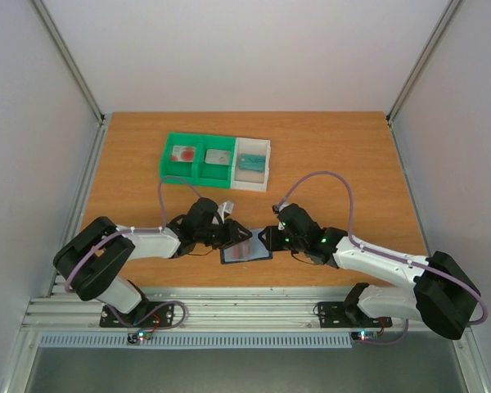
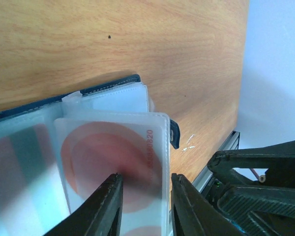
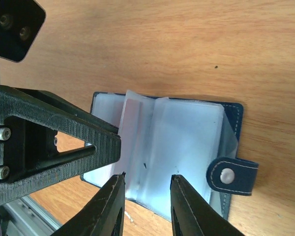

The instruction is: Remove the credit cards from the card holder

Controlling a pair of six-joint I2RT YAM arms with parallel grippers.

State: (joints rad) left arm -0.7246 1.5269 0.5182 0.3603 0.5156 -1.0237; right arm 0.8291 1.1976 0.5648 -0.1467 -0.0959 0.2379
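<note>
The card holder (image 1: 247,249) lies open on the table near the front edge, its clear sleeves fanned between dark blue covers (image 3: 233,123), with the snap tab (image 3: 232,176) at one side. A credit card (image 2: 113,157) with a red round blotch sits in the top sleeve. My left gripper (image 2: 145,180) is open, its fingers straddling that sleeve's edge without pinching it. From the other side my right gripper (image 3: 147,178) hovers open over the clear sleeves (image 3: 187,147). The two grippers (image 1: 236,236) (image 1: 272,238) nearly meet over the holder.
A green-and-white compartment tray (image 1: 198,169) stands at the back middle of the table. It holds a card with a red blotch (image 1: 182,153), a grey card (image 1: 219,156) and a teal item (image 1: 251,161). The metal rail (image 1: 229,309) runs along the near edge.
</note>
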